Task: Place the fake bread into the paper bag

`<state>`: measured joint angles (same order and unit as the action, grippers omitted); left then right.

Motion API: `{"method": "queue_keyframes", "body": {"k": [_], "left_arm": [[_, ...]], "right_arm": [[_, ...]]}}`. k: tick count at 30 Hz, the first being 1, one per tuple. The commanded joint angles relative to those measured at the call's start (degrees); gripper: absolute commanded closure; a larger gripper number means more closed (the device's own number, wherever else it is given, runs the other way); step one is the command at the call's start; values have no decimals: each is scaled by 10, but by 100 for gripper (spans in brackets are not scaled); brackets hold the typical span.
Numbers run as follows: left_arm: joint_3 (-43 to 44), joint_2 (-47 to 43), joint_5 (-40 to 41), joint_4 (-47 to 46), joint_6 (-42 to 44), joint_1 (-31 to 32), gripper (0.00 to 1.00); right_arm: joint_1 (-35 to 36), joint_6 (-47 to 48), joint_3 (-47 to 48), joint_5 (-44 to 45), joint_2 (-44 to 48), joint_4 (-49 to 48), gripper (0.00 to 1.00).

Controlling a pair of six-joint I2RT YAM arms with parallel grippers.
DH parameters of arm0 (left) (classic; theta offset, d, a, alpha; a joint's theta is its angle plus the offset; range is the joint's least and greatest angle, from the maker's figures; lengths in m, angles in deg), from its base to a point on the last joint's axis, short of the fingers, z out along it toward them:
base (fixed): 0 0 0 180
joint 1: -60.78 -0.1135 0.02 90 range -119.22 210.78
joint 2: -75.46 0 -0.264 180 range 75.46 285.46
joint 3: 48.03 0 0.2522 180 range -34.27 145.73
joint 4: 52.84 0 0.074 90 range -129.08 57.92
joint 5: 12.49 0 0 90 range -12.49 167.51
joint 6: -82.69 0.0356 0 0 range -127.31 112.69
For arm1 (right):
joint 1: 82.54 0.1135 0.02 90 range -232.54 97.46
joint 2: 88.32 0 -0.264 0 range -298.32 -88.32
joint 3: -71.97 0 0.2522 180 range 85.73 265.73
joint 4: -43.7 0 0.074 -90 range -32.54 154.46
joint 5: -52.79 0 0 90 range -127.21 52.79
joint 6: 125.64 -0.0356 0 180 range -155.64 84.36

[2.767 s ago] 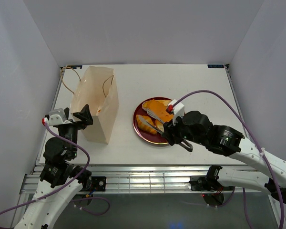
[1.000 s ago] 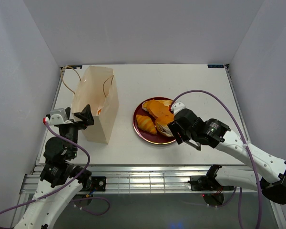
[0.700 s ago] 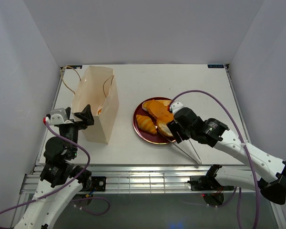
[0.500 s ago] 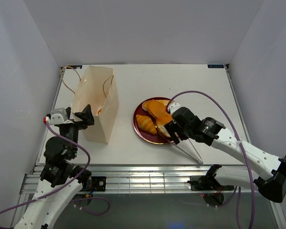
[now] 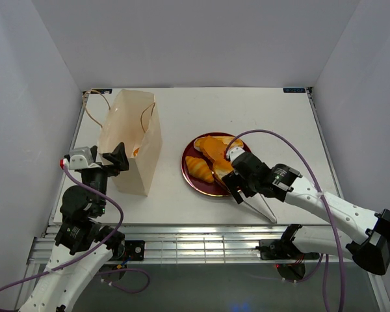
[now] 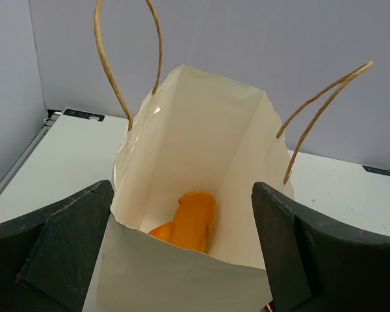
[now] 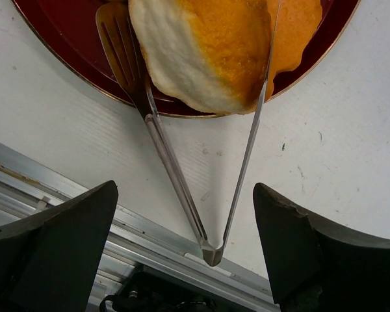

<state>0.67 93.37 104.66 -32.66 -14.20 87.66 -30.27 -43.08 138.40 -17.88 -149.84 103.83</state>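
Note:
The paper bag [image 5: 133, 140] stands open at the left, and one orange fake bread piece [image 6: 192, 224] lies in its bottom. More fake bread, a croissant [image 5: 199, 168] and flat loaves [image 5: 216, 146], rests on the dark red plate [image 5: 188, 172]. My left gripper [image 5: 117, 158] is open, its fingers [image 6: 65, 247] on either side of the bag's [image 6: 201, 143] near wall. My right gripper [image 5: 237, 187] hangs open over the metal tongs [image 7: 175, 172], which lie on the table. The tongs' tips flank a pale-edged loaf [image 7: 208, 52] on the plate [image 7: 58, 39].
The tongs' hinge end [image 5: 271, 219] points at the table's front edge, close to the metal rail [image 7: 84, 195]. White walls enclose the table on three sides. The bag's cord handles [image 6: 127, 58] stand up above its mouth.
My right gripper has opened and let go of the tongs, which now lie on the table with their tips on the plate. The right arm moved down. The left arm stayed still.

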Motion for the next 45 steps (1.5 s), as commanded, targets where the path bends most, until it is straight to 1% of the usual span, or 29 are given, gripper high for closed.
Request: {"method": "queue_keyframes", "body": {"k": [1,12,16,18,23,26,33,38,45], "left_arm": [[1,3,-8,-1,-1,3,2],[1,5,-19,0,-3,2,2],[1,5,-20,-1,-4,3,2],[2,5,-24,0,-4,3,2],[2,6,-24,1,-3,3,2],[1,5,-25,1,-4,3,2],[2,7,-33,1,-5,3,2],[3,7,-34,1,-6,3,2],[2,5,-34,0,-5,3,2]], "right_arm": [[6,-10,11,11,-18,-3,10],[6,14,5,79,-64,-15,10],[1,25,-12,75,-74,-47,10],[-3,25,-3,73,-87,-51,9],[-17,34,6,48,-126,-100,8],[-23,32,2,62,-156,-111,9],[-59,27,-13,63,-178,-167,8],[-74,37,7,69,-217,-188,7],[-90,58,50,35,-272,-229,5]]}}
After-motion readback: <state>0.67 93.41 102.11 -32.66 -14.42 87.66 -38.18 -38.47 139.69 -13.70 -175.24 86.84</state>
